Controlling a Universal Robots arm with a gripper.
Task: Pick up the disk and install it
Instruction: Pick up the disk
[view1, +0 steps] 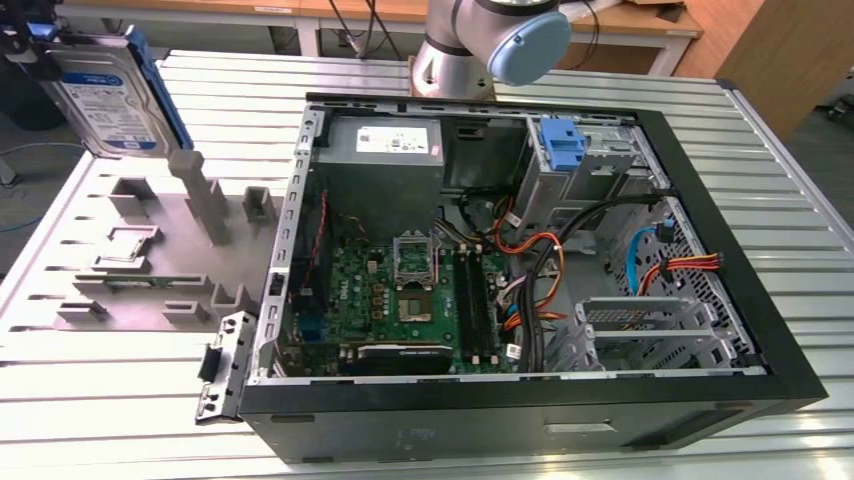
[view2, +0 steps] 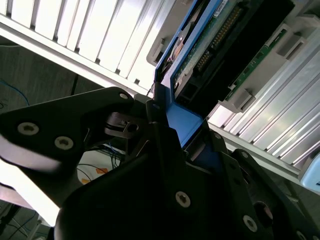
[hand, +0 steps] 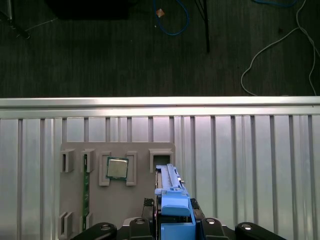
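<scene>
- Disk (view1: 110, 98): a silver drive with a white-and-blue label in a blue bracket. It was held on edge, clear of the table, at ten o'clock from the case in the exterior view, above the far end of the plate.
- Gripper (view2: 186, 127): its jaws were clenched on the disk's blue bracket, as seen in both wrist views (hand: 172, 226).
- Arm (view1: 497, 40): grey with a blue joint cap, it stood at twelve o'clock behind the case.
- Case (view1: 787, 385): a black tower that lay on its side with the panel off.
- Board (view1: 400, 300): green, at seven o'clock inside the case.
- Power supply (view1: 380, 145): a grey box at eleven o'clock inside the case.
- Latch (view1: 563, 140): blue, at one o'clock inside the case.
- Cage (view1: 654, 330): grey metal, at five o'clock inside the case.
- Plate (view1: 134, 290): a grey holder plate at nine o'clock from the case, with a chip (hand: 117, 168) seated in one pocket.
- Table (view1: 107, 420): slatted metal, under everything.
</scene>
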